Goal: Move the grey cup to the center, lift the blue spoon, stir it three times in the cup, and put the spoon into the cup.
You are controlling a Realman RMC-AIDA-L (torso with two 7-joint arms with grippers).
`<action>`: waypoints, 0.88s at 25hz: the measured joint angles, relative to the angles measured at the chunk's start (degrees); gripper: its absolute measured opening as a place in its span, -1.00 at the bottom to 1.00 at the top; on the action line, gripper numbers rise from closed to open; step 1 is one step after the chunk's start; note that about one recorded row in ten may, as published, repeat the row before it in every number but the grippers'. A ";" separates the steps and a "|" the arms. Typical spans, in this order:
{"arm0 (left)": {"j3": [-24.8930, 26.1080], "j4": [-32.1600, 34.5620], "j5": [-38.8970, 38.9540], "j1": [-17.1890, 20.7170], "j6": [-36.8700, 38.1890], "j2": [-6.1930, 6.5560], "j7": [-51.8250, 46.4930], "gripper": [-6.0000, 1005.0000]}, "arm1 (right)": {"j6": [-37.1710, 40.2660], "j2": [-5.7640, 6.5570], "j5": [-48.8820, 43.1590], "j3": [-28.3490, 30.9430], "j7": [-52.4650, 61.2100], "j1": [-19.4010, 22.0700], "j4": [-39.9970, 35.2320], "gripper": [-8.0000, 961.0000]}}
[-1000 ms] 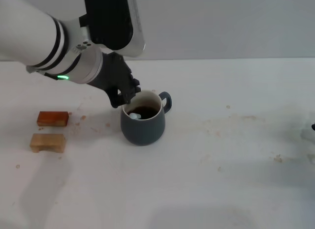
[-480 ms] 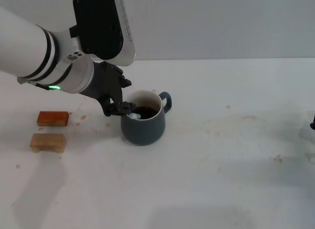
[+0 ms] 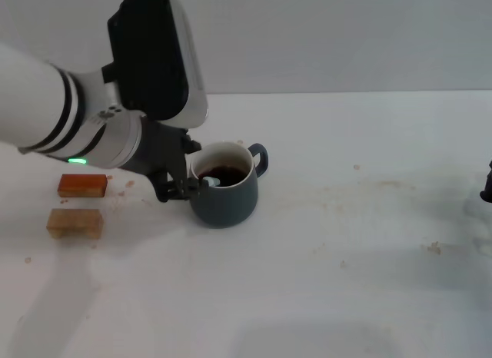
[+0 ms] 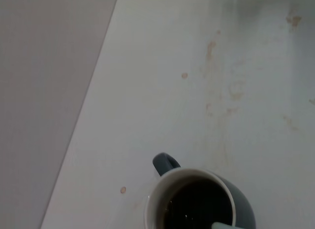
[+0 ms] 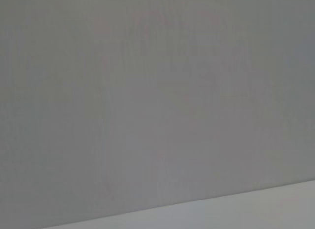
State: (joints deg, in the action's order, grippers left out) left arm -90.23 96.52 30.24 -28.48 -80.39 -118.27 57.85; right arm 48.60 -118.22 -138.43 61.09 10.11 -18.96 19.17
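Note:
The grey cup (image 3: 224, 200) stands upright near the middle of the white table, its handle pointing to the far right, with dark liquid inside. The blue spoon (image 3: 209, 181) stands in the cup, and its pale handle leans on the left rim. My left gripper (image 3: 179, 187) is low beside the cup's left side, fingers apart, just clear of the spoon handle. The left wrist view shows the cup (image 4: 197, 204) from above, with the spoon's handle tip (image 4: 224, 225) at the picture's edge. My right gripper (image 3: 487, 187) is parked at the far right edge of the head view.
An orange block (image 3: 81, 185) and a tan wooden block (image 3: 74, 222) lie on the table to the left of the cup, in front of my left arm. Brown stains and crumbs mark the table (image 3: 369, 281) to the right of the cup.
My left gripper has drawn back from over the cup's rim, moving left and down. The spoon stayed in the cup. The cup has not moved.

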 joint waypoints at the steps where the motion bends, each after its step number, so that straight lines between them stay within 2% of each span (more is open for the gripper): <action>1: -0.08 0.01 0.04 0.57 0.29 -0.03 -0.04 -0.01 | 0.00 0.00 0.00 0.00 0.00 0.00 0.00 -0.92; 10: -0.85 -0.51 0.59 3.58 4.32 -0.02 0.38 -0.02 | 0.00 0.01 -0.80 0.00 0.00 -0.11 0.35 -0.92; 22: -4.34 -2.38 1.55 4.19 7.56 -0.14 -0.02 -0.03 | 0.14 0.01 -0.79 -0.01 0.00 0.17 0.54 -0.91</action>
State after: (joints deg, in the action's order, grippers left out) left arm -94.57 94.13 31.78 -24.29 -72.83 -118.42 57.83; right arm 48.75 -118.21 -139.22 61.08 10.11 -18.79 19.71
